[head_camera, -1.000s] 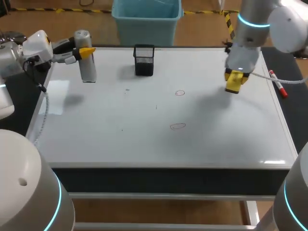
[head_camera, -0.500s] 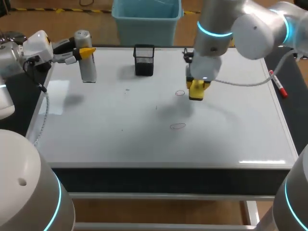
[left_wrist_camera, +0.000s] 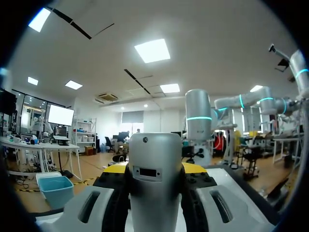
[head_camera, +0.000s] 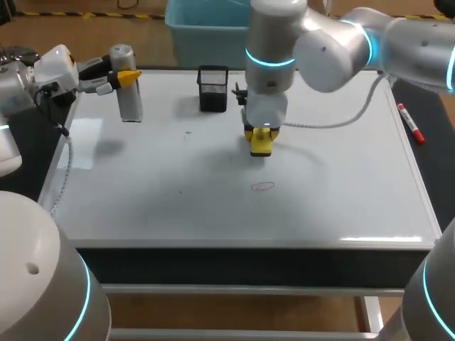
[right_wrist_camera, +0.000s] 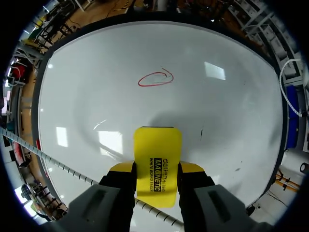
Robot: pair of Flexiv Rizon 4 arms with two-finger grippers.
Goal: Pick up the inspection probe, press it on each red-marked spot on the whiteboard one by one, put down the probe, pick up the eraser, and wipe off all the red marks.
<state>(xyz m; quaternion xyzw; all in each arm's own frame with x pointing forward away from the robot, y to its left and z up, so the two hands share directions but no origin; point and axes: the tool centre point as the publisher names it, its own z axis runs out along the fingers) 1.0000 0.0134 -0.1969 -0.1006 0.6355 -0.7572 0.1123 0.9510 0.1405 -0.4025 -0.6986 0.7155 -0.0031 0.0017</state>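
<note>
One red mark (right_wrist_camera: 154,79) shows on the whiteboard (right_wrist_camera: 96,72), just ahead of the yellow eraser (right_wrist_camera: 158,159), which the right gripper (right_wrist_camera: 157,179) clamps by both sides. To wipe well, the eraser should probably lie flat, press evenly and sweep across the whole ring. Well apart, near the board's far left corner, the left gripper (head_camera: 122,77) grasps the upright inspection probe (head_camera: 129,103).

Right pincer (head_camera: 260,135) grips a yellow eraser (head_camera: 261,147) at the whiteboard (head_camera: 163,206), mid-board; contact cannot be confirmed. One red mark (head_camera: 263,187) lies nearer, apart from it. Left pincer (head_camera: 125,76), far left, grips the upright grey probe (head_camera: 129,103). Black mesh cup (head_camera: 213,89) stands at the far edge. Marker (head_camera: 410,123) lies right.
</note>
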